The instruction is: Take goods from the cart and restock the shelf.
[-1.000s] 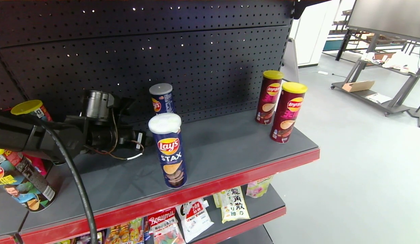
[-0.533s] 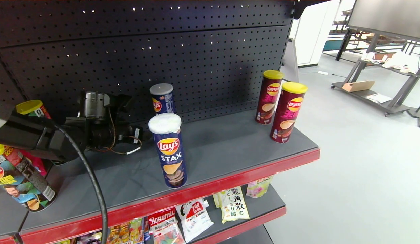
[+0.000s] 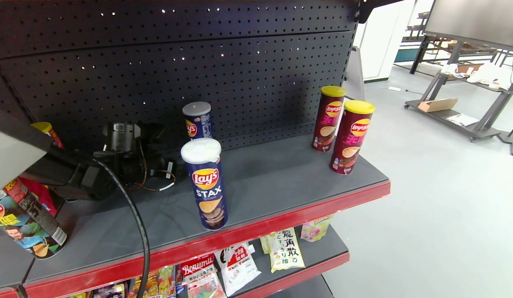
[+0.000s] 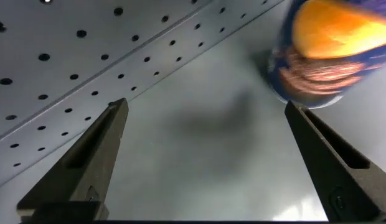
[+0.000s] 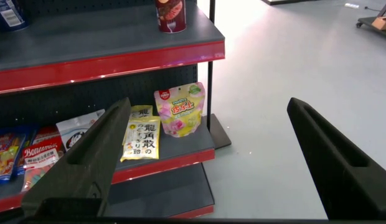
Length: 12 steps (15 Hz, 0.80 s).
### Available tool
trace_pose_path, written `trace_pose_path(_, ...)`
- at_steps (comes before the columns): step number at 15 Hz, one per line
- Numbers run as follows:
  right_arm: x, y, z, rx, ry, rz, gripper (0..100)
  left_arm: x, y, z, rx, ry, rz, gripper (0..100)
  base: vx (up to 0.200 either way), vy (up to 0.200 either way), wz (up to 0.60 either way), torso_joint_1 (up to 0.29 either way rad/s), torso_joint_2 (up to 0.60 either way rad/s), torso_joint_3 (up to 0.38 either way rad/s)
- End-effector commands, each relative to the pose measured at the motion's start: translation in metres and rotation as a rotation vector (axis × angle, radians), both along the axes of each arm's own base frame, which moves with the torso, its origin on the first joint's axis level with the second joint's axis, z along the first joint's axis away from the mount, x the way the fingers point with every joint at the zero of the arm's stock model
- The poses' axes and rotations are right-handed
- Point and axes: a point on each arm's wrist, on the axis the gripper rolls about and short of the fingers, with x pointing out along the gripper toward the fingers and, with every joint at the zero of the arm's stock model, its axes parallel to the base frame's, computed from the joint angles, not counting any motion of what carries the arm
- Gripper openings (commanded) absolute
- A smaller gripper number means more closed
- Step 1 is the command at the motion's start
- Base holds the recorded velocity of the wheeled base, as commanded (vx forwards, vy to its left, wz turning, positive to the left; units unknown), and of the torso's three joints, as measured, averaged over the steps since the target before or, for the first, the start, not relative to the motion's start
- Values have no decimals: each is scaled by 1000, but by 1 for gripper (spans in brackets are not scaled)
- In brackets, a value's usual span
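In the head view my left arm (image 3: 74, 174) lies over the left part of the grey shelf (image 3: 281, 186), in front of the black pegboard (image 3: 240, 82). Just right of it, a blue can (image 3: 204, 182) with a white lid stands upright near the red front edge; its label carries a red-and-yellow logo, white lettering and a stack of crisps. A second blue can (image 3: 197, 120) stands behind it by the pegboard. Far right, two maroon cans (image 3: 351, 136) with yellow lids stand close together. At the left edge leans a can with a colourful picture label (image 3: 29, 223).

In the left wrist view my left gripper (image 4: 203, 106) is spread wide with nothing in it, low over the shelf board. The blurred base of a blue can sits beyond one finger; I cannot tell which can.

In the right wrist view my right gripper (image 5: 208, 102) is also spread and bare, facing the lower shelf, where a pink-and-green pouch (image 5: 179, 109) and a yellow packet (image 5: 140, 134) with dark characters stand.
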Motion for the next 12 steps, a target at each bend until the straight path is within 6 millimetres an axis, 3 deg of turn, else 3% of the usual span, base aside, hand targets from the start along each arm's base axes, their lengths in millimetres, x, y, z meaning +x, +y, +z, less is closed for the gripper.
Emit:
trace_pose_path(1, 0, 0, 0, 0, 0, 1, 100, 5, 2, -10, 2, 20, 6, 100, 0, 0, 0, 0, 0, 0)
trace_pose_path(4, 0, 0, 0, 0, 0, 1, 100, 19, 0, -18, -7, -34, 4, 100, 0, 0, 0, 0, 0, 0)
trace_pose_path(12, 0, 0, 0, 0, 0, 1, 100, 24, -2, -24, -17, -33, -1, 100, 0, 0, 0, 0, 0, 0)
